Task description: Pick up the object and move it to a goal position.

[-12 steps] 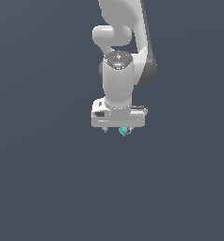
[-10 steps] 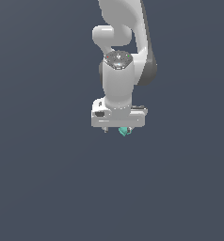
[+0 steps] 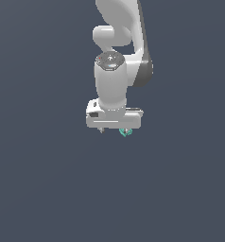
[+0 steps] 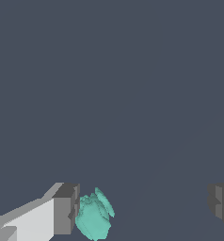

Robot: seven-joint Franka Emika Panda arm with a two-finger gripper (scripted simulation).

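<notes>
A plain, flat dark slate-grey counter (image 3: 48, 189) fills both views; whether the small teal-green bumpy blob (image 4: 94, 217) rests on it cannot be told.

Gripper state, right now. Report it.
Gripper: open, holding nothing. The teal object sits between the fingers, right beside one finger and well apart from the other.

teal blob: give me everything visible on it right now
The teal blob is a small, lumpy, faceted mass of flat teal-green colour, roughly oval, with flaky ridges on one side. In the wrist view it sits right against one finger of the gripper, while the other finger is far off, so the jaws are open and it is not clamped. In the exterior view only a sliver peeks out below the white gripper body.
</notes>
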